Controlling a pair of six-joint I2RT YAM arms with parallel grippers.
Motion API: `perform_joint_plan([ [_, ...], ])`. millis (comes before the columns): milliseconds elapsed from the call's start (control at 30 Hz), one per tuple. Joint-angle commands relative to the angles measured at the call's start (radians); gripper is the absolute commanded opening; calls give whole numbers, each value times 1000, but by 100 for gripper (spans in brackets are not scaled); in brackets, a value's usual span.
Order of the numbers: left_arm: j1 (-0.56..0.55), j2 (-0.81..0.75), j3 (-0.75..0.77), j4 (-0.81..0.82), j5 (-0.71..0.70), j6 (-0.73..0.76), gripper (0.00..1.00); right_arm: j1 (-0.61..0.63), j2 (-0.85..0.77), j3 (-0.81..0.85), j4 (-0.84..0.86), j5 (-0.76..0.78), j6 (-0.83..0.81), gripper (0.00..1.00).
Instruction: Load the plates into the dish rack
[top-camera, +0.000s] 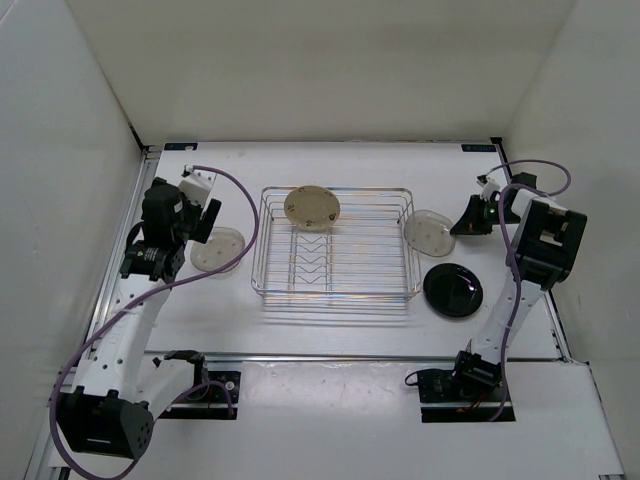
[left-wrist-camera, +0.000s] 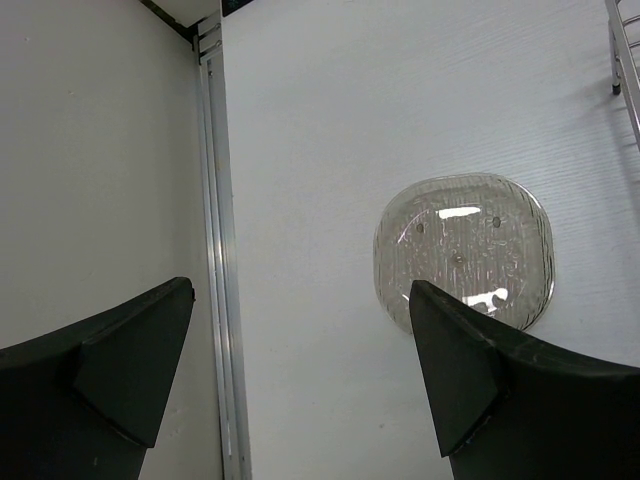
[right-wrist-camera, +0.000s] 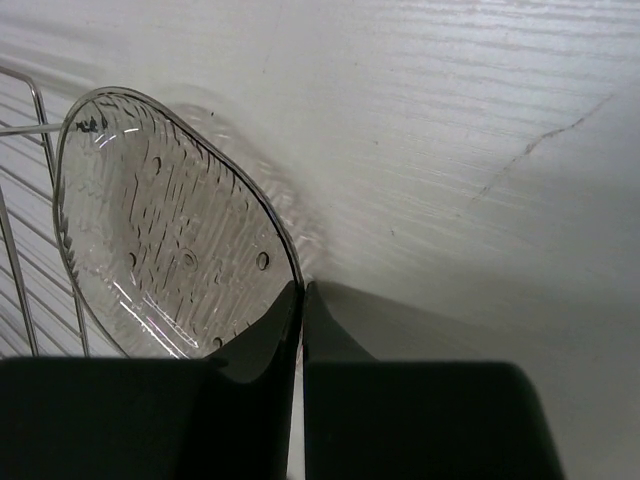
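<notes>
The chrome wire dish rack (top-camera: 335, 290) stands mid-table. A tan plate (top-camera: 311, 208) stands on edge at its back. A pale translucent plate (top-camera: 217, 250) lies flat left of the rack and also shows in the left wrist view (left-wrist-camera: 463, 250). My left gripper (top-camera: 202, 226) is open and empty high above its left side (left-wrist-camera: 300, 290). My right gripper (top-camera: 468, 220) is shut on the rim of the second pale plate (top-camera: 428, 232), which is tilted beside the rack's right wall (right-wrist-camera: 150, 230); the jaws pinch its edge (right-wrist-camera: 301, 290). A glossy black plate (top-camera: 452, 290) lies flat at the front right.
White enclosure walls stand close on the left, right and back. An aluminium rail (left-wrist-camera: 215, 250) runs along the table's left edge. The rack's wires (right-wrist-camera: 35, 130) are right next to the held plate.
</notes>
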Motion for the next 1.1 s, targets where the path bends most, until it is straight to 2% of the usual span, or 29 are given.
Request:
perform_joint_plan([
  [0,15,-33,18,-10,16,-21,100,-6,-62,-27,40,32,-4,0],
  [200,15,-42,18,-10,25,-21,100,-6,-144,-65,104,80,14,0],
  [400,15,-42,18,-10,25,-21,100,-6,-315,-56,202,274,34,0],
  [567,15,-51,18,-10,34,-30,100,25,-409,82,222,512,12,0],
  [633,15,-61,7,-10,34,-30,100,84,-463,102,268,710,-24,0],
  [700,15,-70,-5,-10,34,-30,100,187,-507,89,326,851,-145,0],
  [733,15,-82,-5,-10,43,-30,100,228,-553,78,412,973,-198,0],
  [767,15,-82,-16,-10,44,-39,100,312,-572,66,458,1029,-256,0],
  [800,15,-93,-28,-10,53,-40,100,356,-601,55,509,1078,-374,0],
  [833,15,-93,-28,-10,53,-53,100,396,-610,41,602,1116,-433,0],
  [900,24,-111,-45,-10,64,-62,100,508,-621,30,682,1185,-596,0],
  [1000,24,-136,-91,-10,83,-72,100,647,-633,-20,874,1210,-769,0],
  [1033,24,-136,-109,-10,83,-81,100,716,-645,-69,967,1210,-876,0],
  [1067,24,-151,-118,-10,83,-81,100,747,-645,-85,986,1210,-913,0],
])
